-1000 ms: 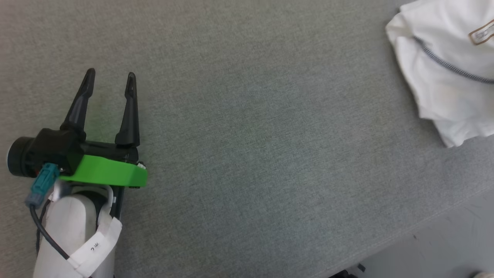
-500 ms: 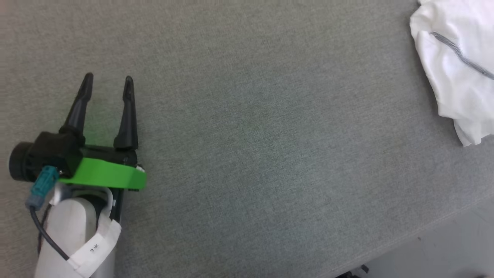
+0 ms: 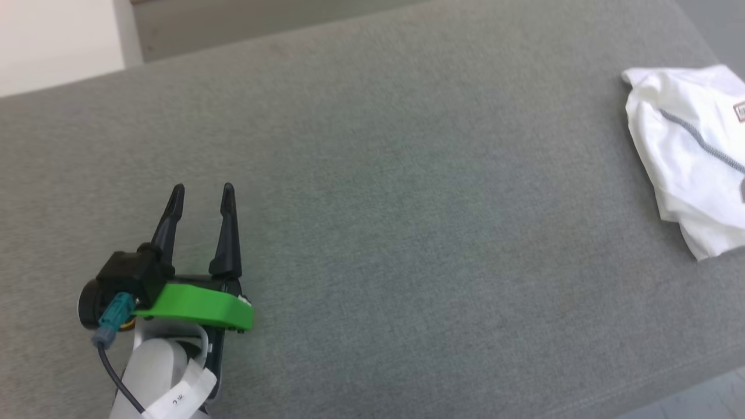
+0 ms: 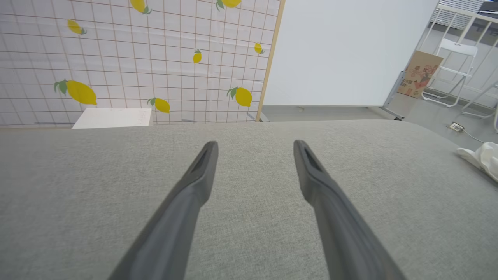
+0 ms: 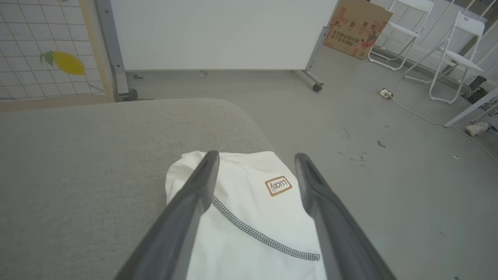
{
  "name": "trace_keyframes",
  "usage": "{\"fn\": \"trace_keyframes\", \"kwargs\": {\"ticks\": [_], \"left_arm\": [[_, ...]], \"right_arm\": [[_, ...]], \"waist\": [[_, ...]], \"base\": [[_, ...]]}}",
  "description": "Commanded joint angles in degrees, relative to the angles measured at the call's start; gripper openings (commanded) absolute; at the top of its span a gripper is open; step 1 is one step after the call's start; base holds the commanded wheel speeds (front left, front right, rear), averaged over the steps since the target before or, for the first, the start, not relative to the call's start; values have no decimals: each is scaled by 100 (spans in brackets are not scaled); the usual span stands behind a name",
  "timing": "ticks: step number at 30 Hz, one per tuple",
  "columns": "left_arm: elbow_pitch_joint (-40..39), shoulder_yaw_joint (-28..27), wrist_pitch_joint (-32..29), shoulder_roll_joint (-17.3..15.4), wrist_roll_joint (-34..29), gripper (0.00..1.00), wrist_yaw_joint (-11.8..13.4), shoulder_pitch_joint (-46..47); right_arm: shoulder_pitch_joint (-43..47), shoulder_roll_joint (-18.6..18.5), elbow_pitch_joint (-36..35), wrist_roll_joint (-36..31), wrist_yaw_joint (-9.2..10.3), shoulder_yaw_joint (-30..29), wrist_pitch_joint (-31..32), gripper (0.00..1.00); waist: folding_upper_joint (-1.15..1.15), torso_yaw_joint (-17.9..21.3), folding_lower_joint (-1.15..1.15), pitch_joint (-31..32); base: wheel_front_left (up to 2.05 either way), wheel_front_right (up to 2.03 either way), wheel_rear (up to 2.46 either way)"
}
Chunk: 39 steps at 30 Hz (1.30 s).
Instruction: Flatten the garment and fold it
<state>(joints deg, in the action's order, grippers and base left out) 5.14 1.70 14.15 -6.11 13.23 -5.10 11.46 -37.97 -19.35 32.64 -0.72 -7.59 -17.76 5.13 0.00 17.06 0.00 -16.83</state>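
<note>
Viewpoint shifted, garment [image 5: 249,225] labelled "LUCKY" (brown-edged patch [image 5: 278,186]), left pincer [image 3: 202,187] spread, right pincer [image 5: 256,154] spread over it.

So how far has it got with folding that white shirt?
Looks nearly finished. The garment lies as a compact layered packet at the right end of the grey cushion, label up. Nothing is in hand: the left gripper is open over bare cushion, the right gripper open over the garment. Left, at most, is tidying its uneven edges.

Grey bench [image 3: 407,174] w/ white garment [image 3: 684,154] at rt end.
</note>
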Motion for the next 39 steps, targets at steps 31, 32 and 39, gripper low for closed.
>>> {"fn": "trace_keyframes", "kwargs": {"ticks": [31,32,39], "left_arm": [[693,210,85,310,105,100,37,-438],[705,227,85,312,115,100,39,-449],[730,308,85,321,193,100,68,-515]], "right_arm": [[3630,1298,-3405,1024,10,1267,-1300,100],[3699,1343,-3405,977,10,1267,-1328,100],[4049,1545,-3441,738,10,1253,-1382,100]], "waist": [[0,-1712,0,1518],[0,-1717,0,1528],[0,-1753,0,1616]], "base": [[0,0,0],[0,0,0],[0,0,0]]}}
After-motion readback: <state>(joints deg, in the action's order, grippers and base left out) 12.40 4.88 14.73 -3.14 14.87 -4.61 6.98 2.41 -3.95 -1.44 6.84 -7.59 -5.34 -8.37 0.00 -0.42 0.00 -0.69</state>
